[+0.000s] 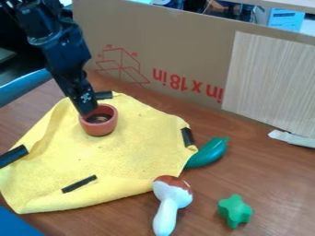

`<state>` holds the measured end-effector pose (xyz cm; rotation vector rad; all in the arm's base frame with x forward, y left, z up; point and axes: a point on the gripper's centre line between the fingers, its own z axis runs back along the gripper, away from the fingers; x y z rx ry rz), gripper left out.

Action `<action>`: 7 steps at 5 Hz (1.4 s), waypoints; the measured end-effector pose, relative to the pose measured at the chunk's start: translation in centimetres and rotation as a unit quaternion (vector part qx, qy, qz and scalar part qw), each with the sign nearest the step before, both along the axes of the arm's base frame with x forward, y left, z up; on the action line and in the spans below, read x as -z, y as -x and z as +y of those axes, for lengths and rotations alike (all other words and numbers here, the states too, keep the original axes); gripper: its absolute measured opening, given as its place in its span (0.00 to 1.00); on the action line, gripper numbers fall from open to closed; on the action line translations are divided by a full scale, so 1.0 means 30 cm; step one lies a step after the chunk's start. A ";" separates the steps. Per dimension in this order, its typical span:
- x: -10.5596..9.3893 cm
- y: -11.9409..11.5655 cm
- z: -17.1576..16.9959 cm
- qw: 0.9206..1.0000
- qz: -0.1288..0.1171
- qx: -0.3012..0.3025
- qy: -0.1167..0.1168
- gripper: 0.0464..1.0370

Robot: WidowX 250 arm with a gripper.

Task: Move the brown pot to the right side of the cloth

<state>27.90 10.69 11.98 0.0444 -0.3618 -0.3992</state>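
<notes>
Camera view: the pincer [90, 110] points down at the rim of the brown pot [100, 127]; whether it is clenched on it or released, I cannot tell. The pot sits upright just below the pincer, on the yellow cloth [132, 152]. Farther out, down and right of the pincer, lie a green toy vegetable [209, 152], a brown-and-white mushroom [172, 196] and a green star [235, 210].

Soft, fairly even brightness, with gentle shadows along folds in the yellow cloth [123, 159]
</notes>
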 end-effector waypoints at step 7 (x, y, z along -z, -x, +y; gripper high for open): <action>0.215 -0.175 0.017 0.998 0.032 -0.046 -0.024 0.96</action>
